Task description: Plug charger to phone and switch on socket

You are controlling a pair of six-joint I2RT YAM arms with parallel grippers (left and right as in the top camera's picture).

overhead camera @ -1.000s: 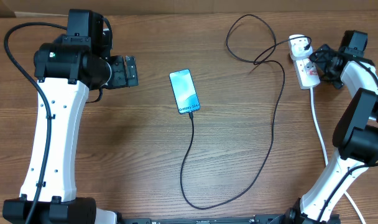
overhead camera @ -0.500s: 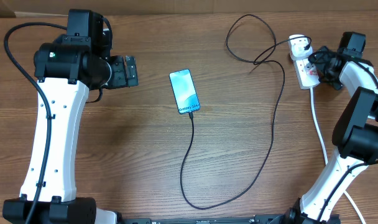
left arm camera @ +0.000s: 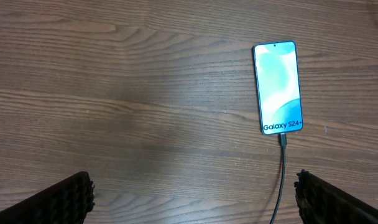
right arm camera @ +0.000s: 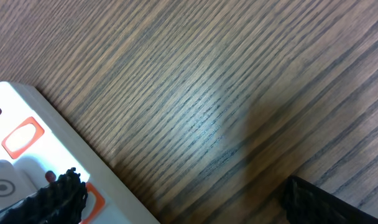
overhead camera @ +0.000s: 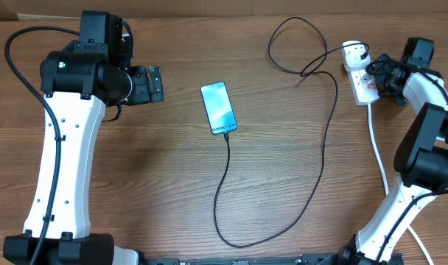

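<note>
Unchanged, left hand (overhead camera: 147,85) apart, right hand (overhead camera: 379,73) apart at socket (overhead camera: 364,86), charger (left arm camera: 283,165) in phone (overhead camera: 219,107)

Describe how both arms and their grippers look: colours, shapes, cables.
The left arm and right arm have smooth white links joined by bulky black joint housings. A black cable loops out beside the left one and runs down its white link. The left gripper and right gripper are black, with finely ribbed fingers.

White arm links (overhead camera: 62,162), black joints (overhead camera: 88,77), a looping black cable (overhead camera: 7,48), ribbed black end effector fingers (left arm camera: 61,199).
</note>
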